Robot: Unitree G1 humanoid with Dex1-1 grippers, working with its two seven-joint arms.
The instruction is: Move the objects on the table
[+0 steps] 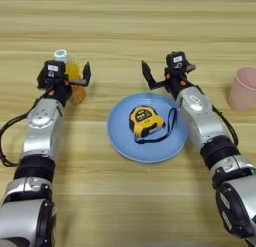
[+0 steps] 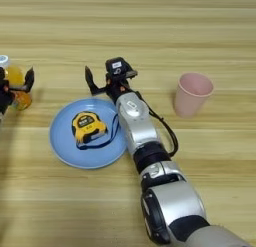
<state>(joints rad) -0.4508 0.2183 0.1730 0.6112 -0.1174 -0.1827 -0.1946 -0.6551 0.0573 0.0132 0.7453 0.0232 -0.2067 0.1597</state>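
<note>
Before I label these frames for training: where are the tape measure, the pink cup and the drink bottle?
tape measure (image 1: 145, 121): left eye view, on its yellow case.
pink cup (image 2: 193, 94): right eye view, on its outer wall.
drink bottle (image 1: 61, 54): left eye view, on its white cap.

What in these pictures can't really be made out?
- Orange-drink bottle: partly hidden by the left gripper in the left eye view, cut by the left edge in the right eye view.
- Tape measure markings: too small.
- Inside of the pink cup: hidden by its rim.
</note>
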